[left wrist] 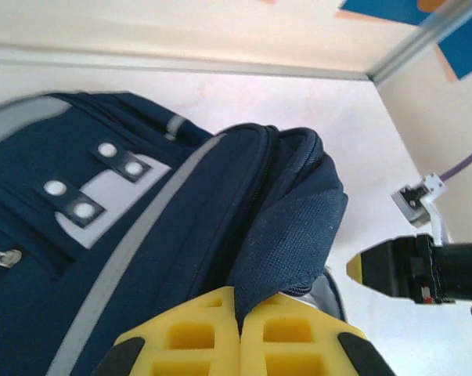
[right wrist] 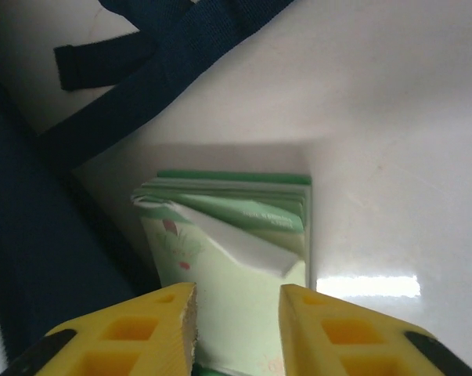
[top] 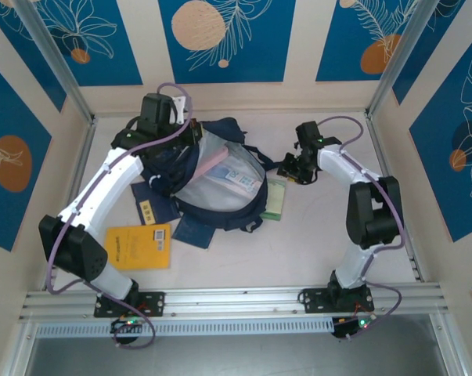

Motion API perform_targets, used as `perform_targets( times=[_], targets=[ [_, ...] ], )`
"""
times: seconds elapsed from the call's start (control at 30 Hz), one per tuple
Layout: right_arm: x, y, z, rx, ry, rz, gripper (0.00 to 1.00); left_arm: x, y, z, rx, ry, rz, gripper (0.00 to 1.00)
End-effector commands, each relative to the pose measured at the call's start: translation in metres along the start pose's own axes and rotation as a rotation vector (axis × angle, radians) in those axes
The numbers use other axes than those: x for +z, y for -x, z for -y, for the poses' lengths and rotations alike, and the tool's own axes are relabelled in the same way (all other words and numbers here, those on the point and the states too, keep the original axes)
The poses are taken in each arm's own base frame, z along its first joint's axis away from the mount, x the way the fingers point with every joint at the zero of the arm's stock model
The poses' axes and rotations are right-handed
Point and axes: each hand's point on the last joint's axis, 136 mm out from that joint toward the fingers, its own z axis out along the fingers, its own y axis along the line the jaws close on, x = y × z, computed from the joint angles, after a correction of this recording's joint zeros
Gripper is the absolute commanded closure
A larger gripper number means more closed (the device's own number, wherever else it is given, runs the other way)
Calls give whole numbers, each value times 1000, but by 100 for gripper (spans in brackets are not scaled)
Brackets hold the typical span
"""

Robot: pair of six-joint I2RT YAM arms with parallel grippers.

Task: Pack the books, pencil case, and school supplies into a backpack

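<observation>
Pinching a fold of the backpack (left wrist: 142, 235), left pincer (left wrist: 238, 304) pressed together; right pincer (right wrist: 237, 299) spread, pale green pad (right wrist: 236, 215) just below.

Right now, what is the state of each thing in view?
backpack, unzipped, main compartment open.
left claw, shut on the backpack's flap.
right claw, open above the pale green pad.
pale green pad, on the table, top pages curled.
orange-yellow book, flat on the table, unpacked.
navy blue books, on the table, at the backpack's edge.
</observation>
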Motion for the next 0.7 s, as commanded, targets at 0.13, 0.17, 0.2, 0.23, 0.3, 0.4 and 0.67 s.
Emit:
perform_targets(
  times=[0.13,0.17,0.2,0.23,0.3,0.4,0.67],
  targets=[
    [29,32,-15,-48,0,-12,49,-5,57,-49,7,199,143,100],
    [33,33,-17,-57,9,-21,50,-2,58,-47,6,187,136,100],
    [36,33,-21,-65,25,-33,50,3,56,-45,2,170,123,100],
    [41,32,-22,-67,33,-47,51,7,55,-42,-3,152,113,100],
    [50,26,-25,-71,53,-85,55,22,47,-39,-21,110,73,100],
    [60,11,-22,-78,46,-136,61,43,28,-31,-48,46,-10,100],
    [57,-38,-3,-92,-9,-190,68,57,-16,-11,-74,-30,-117,64]
  ],
)
